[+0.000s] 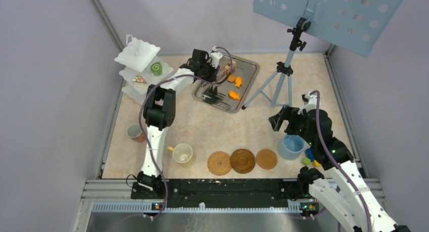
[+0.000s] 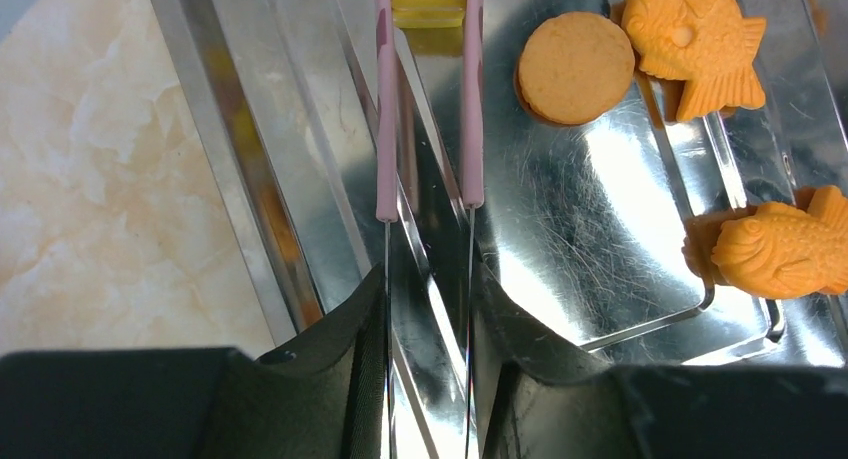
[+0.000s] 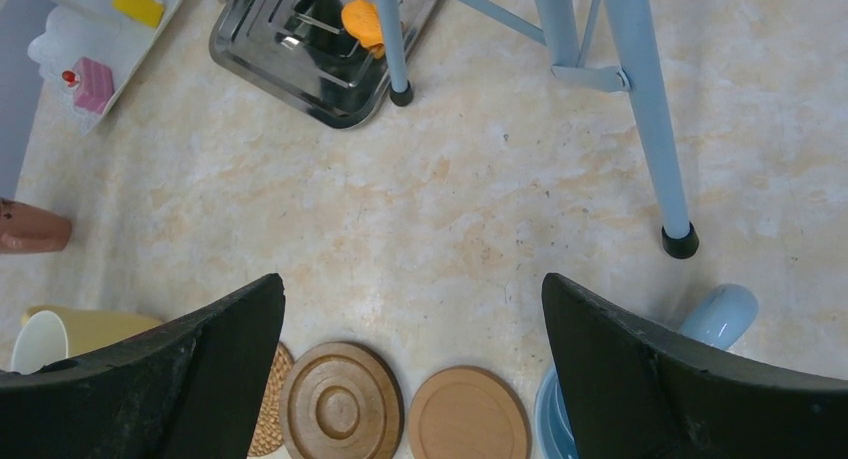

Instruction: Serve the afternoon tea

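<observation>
1. Plainly, in the left wrist view, the left pincer [image 2: 428, 324] is clamped on the thin metal arms of the tongs [image 2: 386, 129]. Its fingers are dark blurs along the bottom edge.
2. The tongs' pink tips nip a yellow wedge [image 2: 428, 7] at the top edge of that frame, over the tray [image 2: 590, 239]. Most of the wedge is cut off, and I cannot tell whether it touches the tray.
3. To the right of the tongs, a round biscuit [image 2: 575, 67] and two fish biscuits [image 2: 695, 41] [image 2: 780, 249] lie on the tray. The lower fish is clipped by the right edge.
4. The right pincer [image 3: 412, 309] gapes wide with nothing between its fingers, above the tabletop [image 3: 450, 209].
5. Three coasters sit in a row at the bottom of the right wrist view. The woven coaster [image 3: 272, 414] is half hidden behind the finger at lower left. The ringed coaster [image 3: 340, 409] shows almost whole. The plain coaster [image 3: 468, 419] is cut by the bottom edge.
6. A blue cup [image 3: 715, 319] peeks from behind the finger at lower right. A yellow cup [image 3: 60, 334] at lower left is partly covered, and a brown cup [image 3: 30, 229] is cut by the left edge.
7. The stand [image 1: 136, 52] is at the upper left of the top view, with a green roll [image 1: 156, 68] on a tier. The right wrist view shows a pink slice [image 3: 92, 84] on the stand too.
</observation>
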Available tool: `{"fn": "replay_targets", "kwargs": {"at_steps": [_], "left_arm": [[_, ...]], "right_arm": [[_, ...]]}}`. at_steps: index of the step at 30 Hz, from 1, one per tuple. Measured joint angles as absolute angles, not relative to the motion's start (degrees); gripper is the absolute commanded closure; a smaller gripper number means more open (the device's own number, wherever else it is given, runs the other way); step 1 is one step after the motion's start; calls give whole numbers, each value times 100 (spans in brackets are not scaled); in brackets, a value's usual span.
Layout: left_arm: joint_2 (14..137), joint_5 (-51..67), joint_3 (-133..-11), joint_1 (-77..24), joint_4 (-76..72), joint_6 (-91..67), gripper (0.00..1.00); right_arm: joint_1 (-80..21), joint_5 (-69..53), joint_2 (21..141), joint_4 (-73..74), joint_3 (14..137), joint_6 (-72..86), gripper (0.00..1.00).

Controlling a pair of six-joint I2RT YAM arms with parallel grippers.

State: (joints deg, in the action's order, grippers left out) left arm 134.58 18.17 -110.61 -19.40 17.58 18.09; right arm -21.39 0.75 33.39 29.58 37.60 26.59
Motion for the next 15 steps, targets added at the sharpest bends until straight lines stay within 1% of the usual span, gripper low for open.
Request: {"fn": "replay_targets", "kwargs": {"at_steps": [2,7,15], "left_arm": [[13391,1697,-10951,-1990,1730,1734,71],[12991,1155,-10634,-2182,1837,1282,79],[11627,38,-9743,-2322,2443,303,80]], "right_arm": [[-2139,73,3332,2958,3760,2659,2],[-2139,73,3212,2958,3760,2659,2],[-2139,60,3079,2877,3758,2659,2]]}}
